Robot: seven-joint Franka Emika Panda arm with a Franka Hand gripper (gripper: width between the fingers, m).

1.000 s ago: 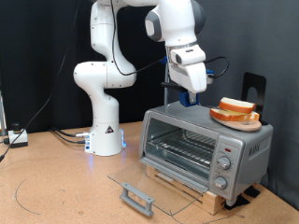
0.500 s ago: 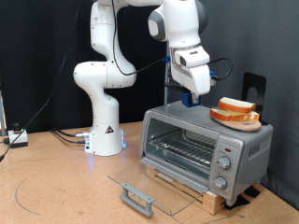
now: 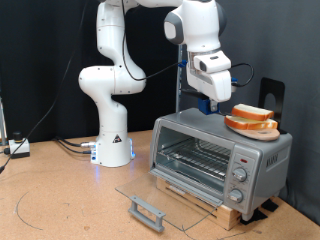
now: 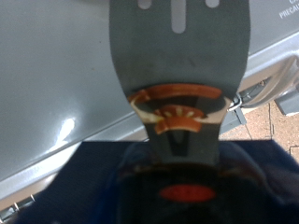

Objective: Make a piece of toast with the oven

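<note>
One small silver boxy toaster oven (image 3: 218,157) stands on the brown worktop (image 3: 60,200), and it has one glass door with a grey bar handle (image 3: 148,211), dropped open and lying flat. One wire rack (image 3: 195,158) shows inside it. Two round knobs (image 3: 240,177) sit in a column on its right-hand panel. One pale pinkish-beige plate (image 3: 250,126) rests on its roof, carrying two pale slices of white bread with light-brown crust (image 3: 254,115), stacked one on the other. One white robot arm (image 3: 115,80) is present, ending in one claw (image 3: 213,102). One blue-lit arm base (image 3: 112,152) sits on the worktop.
</note>
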